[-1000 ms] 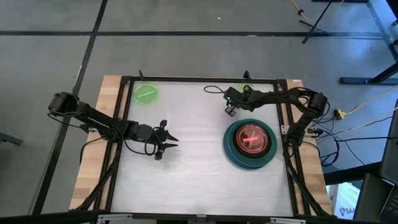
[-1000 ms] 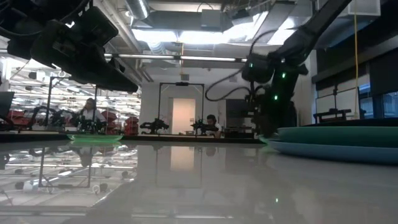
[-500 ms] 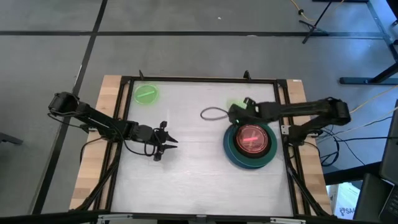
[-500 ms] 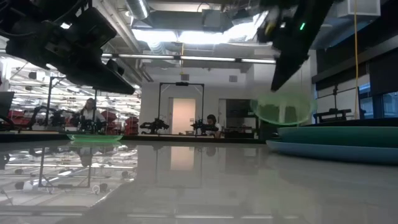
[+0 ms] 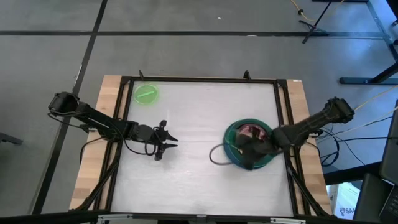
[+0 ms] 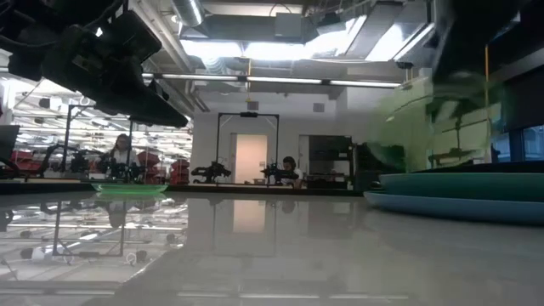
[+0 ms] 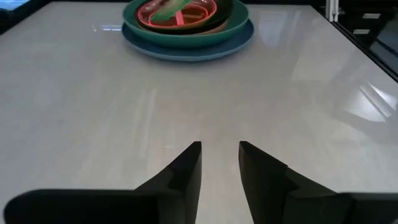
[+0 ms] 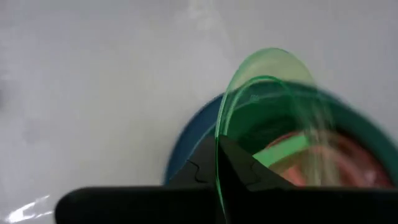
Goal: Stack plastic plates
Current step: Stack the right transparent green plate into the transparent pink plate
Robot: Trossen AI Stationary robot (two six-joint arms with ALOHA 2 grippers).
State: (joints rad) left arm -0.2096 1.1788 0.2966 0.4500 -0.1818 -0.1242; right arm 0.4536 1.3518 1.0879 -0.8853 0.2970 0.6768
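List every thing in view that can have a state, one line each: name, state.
Right gripper: shut on a small lime-green plate, above the stack.
Held lime-green plate: gripped by its rim, tilted, not yet on the stack.
Plate stack: nested, slate-blue at the bottom, teal above it, pink on top.
Other lime-green plate: flat on the table's far left corner, alone.
Left gripper: open, holds nothing, over bare table.

Lime plate [image 8: 267, 118] tilted above stacked plates [image 5: 235, 155].
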